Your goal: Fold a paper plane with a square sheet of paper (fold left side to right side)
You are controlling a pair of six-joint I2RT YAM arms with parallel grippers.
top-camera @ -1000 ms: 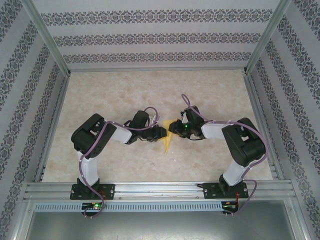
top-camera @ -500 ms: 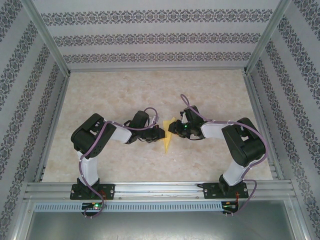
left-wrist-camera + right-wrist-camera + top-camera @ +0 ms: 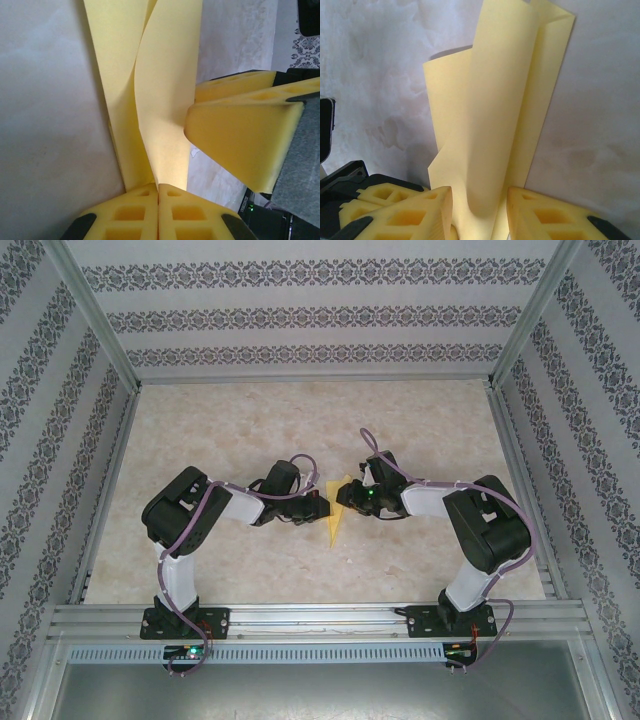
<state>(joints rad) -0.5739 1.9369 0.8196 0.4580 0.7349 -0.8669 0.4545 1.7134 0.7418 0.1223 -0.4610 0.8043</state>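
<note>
Paper (image 3: 333, 517), pale yellow and creased into a narrow pointed shape, lies near the middle of the surface (image 3: 250, 430), with its tip toward the surface's near edge. One long flap stands up off the surface and curls over in a soft bend, not a flat crease. My left hand (image 3: 158, 192) comes in from the surface's left side and is closed tight on the paper, the pads pressed together with the sheet coming out of the seam between them. My right hand (image 3: 477, 205) comes in from the right side, partly open, with its pads (image 3: 420, 215) standing on either side of the raised curl. I cannot tell whether they press it. Both hands sit low over the surface.
</note>
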